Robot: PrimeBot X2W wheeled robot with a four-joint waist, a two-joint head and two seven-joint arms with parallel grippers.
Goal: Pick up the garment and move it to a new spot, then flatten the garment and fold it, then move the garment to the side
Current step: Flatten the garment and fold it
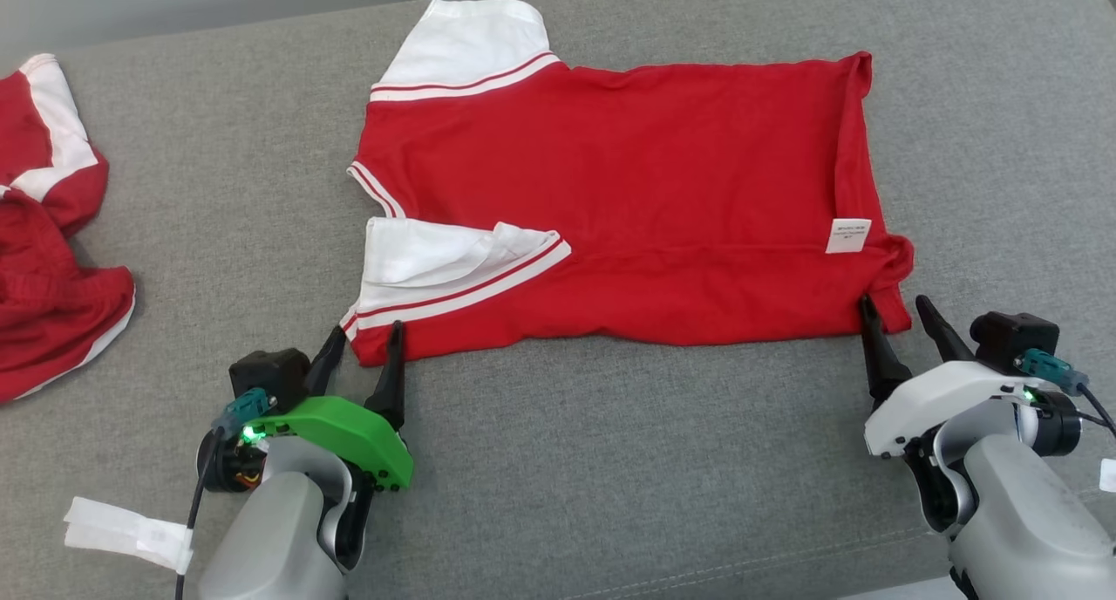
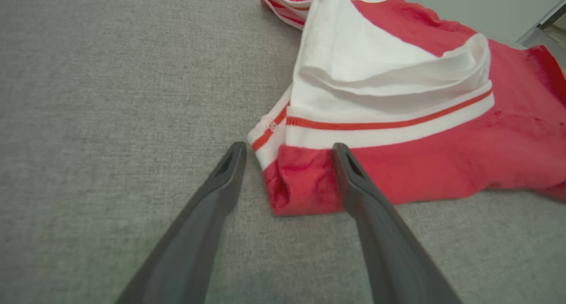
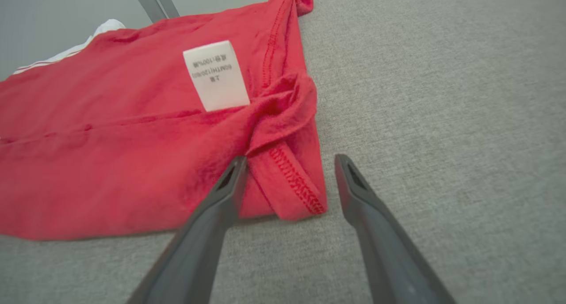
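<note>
The red shirt [image 1: 628, 190] lies apparently folded once on the grey cushion [image 1: 610, 460], left end effector [image 1: 367, 328] and right end effector [image 1: 894, 300] open at its near corners; further folding and moving aside remain.

My left gripper [image 1: 367, 328] has long dark fingers [image 1: 390, 373] on a green shell [image 1: 340, 430]; my right gripper [image 1: 891, 300], a white shell [image 1: 924, 399]. Behind each: black camera block [image 1: 266, 371], teal plug [image 1: 247, 404], green light [image 1: 248, 432], black cable [image 1: 196, 504], grey forearm [image 1: 270, 530].
</note>
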